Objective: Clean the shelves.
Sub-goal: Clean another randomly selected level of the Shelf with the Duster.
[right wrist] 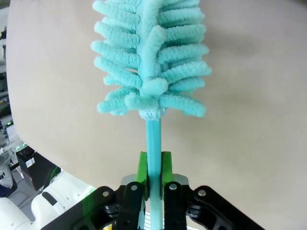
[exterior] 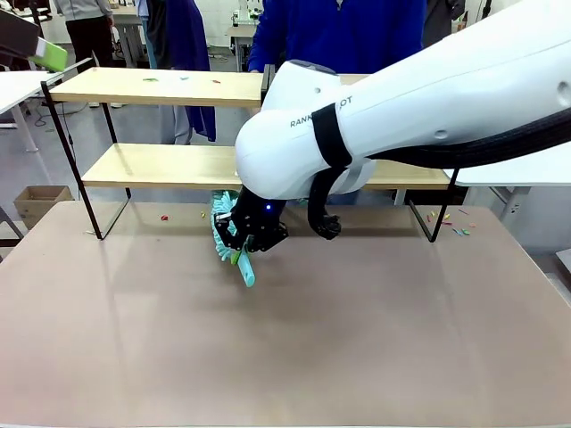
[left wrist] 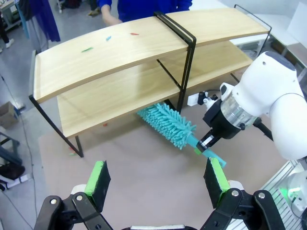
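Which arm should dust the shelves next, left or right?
Right: the right gripper is shut on the teal duster, its head by the shelves; the left gripper hangs open, empty.

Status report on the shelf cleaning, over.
Right tool shut on teal duster, head by lower board of shelves. Left tool open, empty. Scraps on top board; person behind.

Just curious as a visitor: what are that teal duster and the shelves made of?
The duster looks like fluffy chenille microfibre fingers on a smooth plastic handle. The shelves look like pale matte wood boards, faint grain showing, in a thin black frame, probably painted metal.
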Tool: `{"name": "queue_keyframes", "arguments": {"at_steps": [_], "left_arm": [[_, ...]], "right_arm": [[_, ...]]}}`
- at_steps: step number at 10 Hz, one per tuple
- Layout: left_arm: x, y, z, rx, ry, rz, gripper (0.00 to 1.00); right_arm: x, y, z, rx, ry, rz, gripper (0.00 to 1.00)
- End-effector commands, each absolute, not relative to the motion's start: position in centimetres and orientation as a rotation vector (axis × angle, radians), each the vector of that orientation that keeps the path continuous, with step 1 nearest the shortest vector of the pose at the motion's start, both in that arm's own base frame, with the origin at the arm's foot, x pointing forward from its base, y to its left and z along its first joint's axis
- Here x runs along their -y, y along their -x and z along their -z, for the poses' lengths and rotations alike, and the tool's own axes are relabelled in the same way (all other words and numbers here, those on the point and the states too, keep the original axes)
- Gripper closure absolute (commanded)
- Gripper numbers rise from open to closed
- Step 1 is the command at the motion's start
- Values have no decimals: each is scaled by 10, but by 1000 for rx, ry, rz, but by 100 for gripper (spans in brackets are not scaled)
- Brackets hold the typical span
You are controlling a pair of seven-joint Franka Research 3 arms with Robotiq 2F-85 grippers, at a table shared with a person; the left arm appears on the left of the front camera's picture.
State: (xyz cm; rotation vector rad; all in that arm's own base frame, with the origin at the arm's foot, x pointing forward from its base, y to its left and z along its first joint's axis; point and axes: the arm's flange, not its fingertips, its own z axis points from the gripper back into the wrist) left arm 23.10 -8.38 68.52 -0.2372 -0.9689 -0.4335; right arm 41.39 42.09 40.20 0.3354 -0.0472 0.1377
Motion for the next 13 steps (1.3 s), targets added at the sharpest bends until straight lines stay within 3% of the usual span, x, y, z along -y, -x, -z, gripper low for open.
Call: {"name": "queue_keyframes", "arguments": {"at_steps": [1,7,13], "left_arm": [[84,-231,-686,970,237,437,0],[84,-231,-686,970,237,437,0],[84,-231,-686,970,237,437,0]], "right_arm": [[-417,-410,-397,86,-299,-76,87],[-453,-444,-376,98,-234,-68,87],[-488,-469,-369,10,-310,-190,87]]}}
